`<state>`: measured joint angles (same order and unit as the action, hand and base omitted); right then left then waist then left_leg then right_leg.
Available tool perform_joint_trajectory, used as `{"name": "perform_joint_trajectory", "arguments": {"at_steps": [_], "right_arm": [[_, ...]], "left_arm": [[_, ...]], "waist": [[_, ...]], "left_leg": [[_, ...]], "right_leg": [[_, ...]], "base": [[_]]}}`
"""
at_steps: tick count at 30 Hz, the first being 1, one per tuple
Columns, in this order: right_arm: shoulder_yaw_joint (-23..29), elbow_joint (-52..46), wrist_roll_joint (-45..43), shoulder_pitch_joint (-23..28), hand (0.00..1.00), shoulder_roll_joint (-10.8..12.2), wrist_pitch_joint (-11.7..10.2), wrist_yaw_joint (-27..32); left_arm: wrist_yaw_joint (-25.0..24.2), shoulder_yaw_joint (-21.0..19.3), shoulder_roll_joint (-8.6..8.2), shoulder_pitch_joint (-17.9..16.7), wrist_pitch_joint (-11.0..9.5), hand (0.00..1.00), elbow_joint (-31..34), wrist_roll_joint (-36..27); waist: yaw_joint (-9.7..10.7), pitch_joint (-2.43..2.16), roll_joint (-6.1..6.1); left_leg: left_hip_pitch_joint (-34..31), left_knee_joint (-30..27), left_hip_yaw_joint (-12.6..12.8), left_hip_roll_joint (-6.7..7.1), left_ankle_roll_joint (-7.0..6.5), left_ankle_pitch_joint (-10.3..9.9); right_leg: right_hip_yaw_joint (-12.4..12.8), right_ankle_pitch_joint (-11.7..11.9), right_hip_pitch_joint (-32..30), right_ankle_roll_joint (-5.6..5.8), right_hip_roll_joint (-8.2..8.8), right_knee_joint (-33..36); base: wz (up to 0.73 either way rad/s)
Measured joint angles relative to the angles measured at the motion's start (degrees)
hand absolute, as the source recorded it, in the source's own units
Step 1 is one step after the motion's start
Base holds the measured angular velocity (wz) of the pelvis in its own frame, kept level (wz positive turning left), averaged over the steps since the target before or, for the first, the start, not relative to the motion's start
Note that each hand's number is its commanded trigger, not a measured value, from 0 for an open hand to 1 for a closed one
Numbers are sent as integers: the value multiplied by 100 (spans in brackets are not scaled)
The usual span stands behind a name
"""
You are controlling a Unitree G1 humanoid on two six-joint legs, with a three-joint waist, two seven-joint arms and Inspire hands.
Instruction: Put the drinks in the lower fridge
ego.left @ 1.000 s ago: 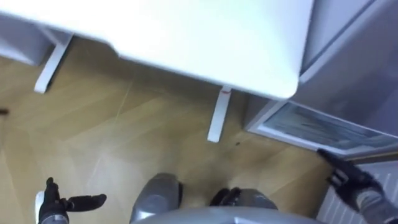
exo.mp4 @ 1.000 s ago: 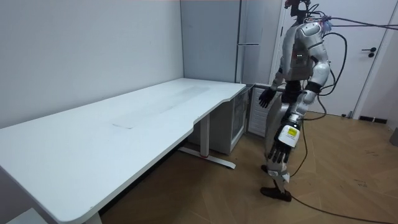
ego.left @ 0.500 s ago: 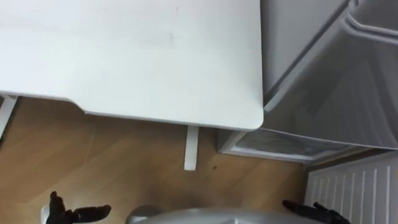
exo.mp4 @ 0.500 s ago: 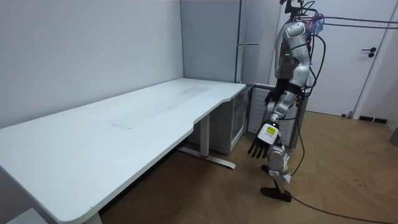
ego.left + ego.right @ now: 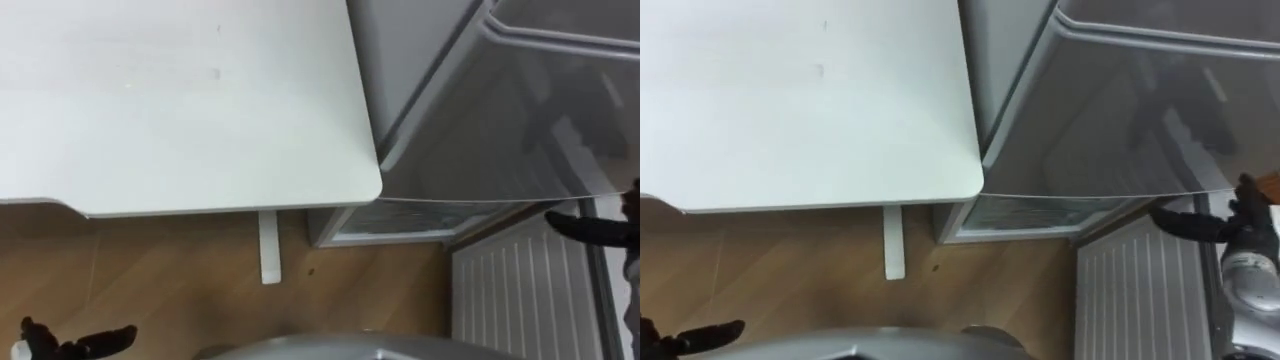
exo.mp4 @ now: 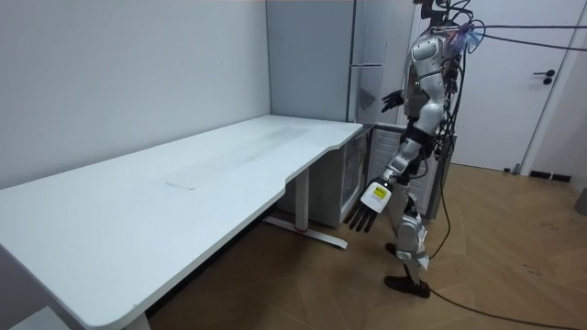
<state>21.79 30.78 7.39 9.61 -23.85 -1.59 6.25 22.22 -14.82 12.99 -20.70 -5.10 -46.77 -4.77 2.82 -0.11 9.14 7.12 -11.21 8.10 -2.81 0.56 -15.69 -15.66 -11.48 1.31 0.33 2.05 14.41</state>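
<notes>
I'm keeping the robot facing the fridge [image 5: 480,110], with the white desk [image 5: 180,100] just to its left. The right hand [image 5: 600,232] is hovering at the fridge's front, fingers straight, carrying nothing. The left hand [image 5: 70,347] is hanging well left of the fridge, spread and empty. The lower fridge [image 5: 400,218] is sitting at its base.

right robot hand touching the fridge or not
Cannot tell. In the right eye view the right robot hand reaches to the fridge edge, but whether there is contact or a gap is unclear.
</notes>
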Motion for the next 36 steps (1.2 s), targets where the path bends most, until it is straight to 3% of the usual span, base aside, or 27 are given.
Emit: {"name": "perform_joint_trajectory", "arguments": {"at_steps": [3, 13, 15, 18, 25, 27, 30, 32, 36], "right_arm": [[102, -40, -114, -37, 0, -18, -18, 254], [283, 140, 151, 39, 0, -110, -9, 574], [297, 405, 348, 77, 0, -237, -9, 640], [496, 985, 849, 76, 0, -262, 2, 648], [666, 2384, 1499, 26, 0, -285, 31, 551], [668, 2751, 1568, -37, 0, -396, 46, 530], [702, 3313, 1653, -262, 0, -761, 164, 492], [700, 3365, 1952, -312, 0, -1070, 188, 492], [700, 3366, 2089, -536, 0, -1264, 188, 553]], "left_arm": [[-1, -17, 2, 44, 17, 0, 0, 51], [-11, -83, 15, 9, 199, 0, 20, 69], [10, -95, 28, -28, 217, 0, 21, 161], [6, -215, 30, -57, 234, 0, 57, 296], [-158, -324, 133, -75, 234, 0, 71, 382], [-195, -405, 159, -78, 234, 0, 57, 529], [-207, -571, 183, -37, 256, 0, 6, 542], [-204, -557, 209, -41, 271, 0, 11, 514], [-195, -513, 241, 2, 330, 0, 9, 497]], "waist": [[-1, 1, -4], [181, 3, -95], [179, 4, -109], [163, -25, -57], [175, -30, 46], [162, -31, 44], [187, -27, -8], [211, -24, -117], [277, -21, -313]], "left_leg": [[40, -1, 107, -44, 0, 0], [39, 74, 104, -62, -13, 3], [34, 83, 100, -55, -13, 4], [3, 81, 113, -52, -13, 9], [45, 34, 108, -53, -12, 12], [61, 34, 108, -53, -12, 12], [45, 43, 108, -58, -16, 10], [32, 64, 108, -66, -44, -11], [29, 77, 118, -59, -48, -13]], "right_leg": [[123, 39, -4, -12, -20, 0], [141, 108, -46, -60, -54, 21], [154, 107, -60, -60, -62, 25], [187, 110, -106, -65, -67, 29], [207, 110, -43, -65, -79, -11], [218, 112, -23, -63, -78, -31], [231, 177, -19, -61, -98, -88], [251, 188, -34, -54, -103, -86], [287, 209, -53, -61, -121, -90]], "base": [[-18], [-2], [0], [-5], [-1], [0], [-5], [0], [-4]]}}
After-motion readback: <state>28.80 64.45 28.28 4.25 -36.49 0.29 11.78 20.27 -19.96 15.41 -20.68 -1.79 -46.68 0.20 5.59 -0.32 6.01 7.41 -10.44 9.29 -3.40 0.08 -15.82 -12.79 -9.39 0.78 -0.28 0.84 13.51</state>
